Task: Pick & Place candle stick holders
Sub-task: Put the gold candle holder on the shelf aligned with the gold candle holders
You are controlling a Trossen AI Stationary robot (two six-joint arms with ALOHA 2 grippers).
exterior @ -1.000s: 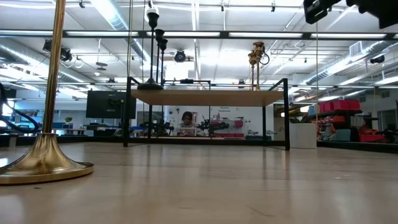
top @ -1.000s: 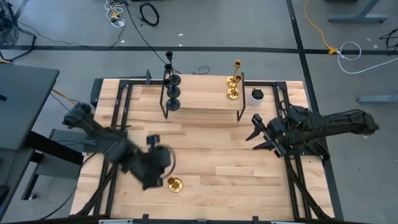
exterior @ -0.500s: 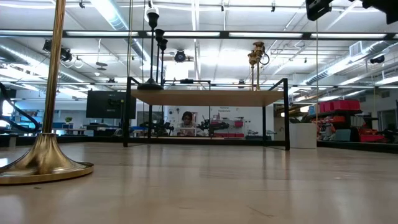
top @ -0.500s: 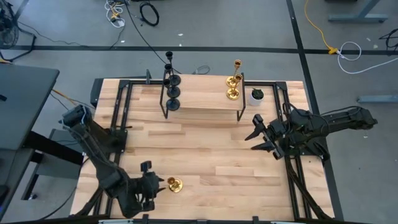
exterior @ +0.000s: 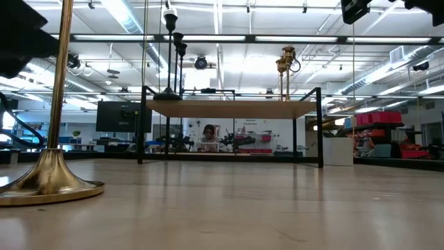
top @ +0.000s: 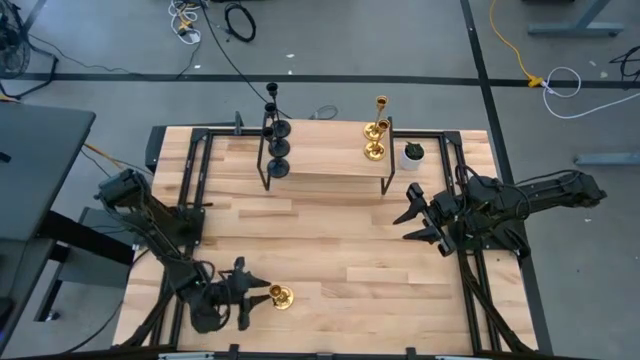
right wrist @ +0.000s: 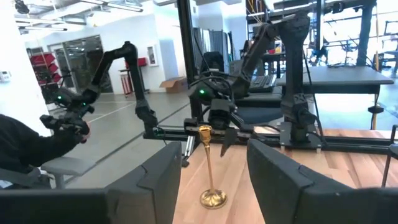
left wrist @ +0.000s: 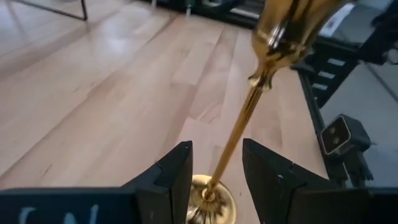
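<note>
Left pincer [top: 252, 294] stood open, fingers [left wrist: 177, 177] flanking the gold holder [top: 279, 296], upright on the counter [top: 340, 250], not gripping. Past the holder, the shelf [top: 325, 160] held five more. Right pincer [top: 412, 216] open, well apart.

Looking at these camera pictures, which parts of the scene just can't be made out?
- Low view: gold candle stick holder top cut off by the frame edge.
- High view: black candle stick holders overlap; count unclear.
- High view: left gripper fingers too small to judge.
- Left wrist view: holder's base partly hidden behind fingers.
</note>
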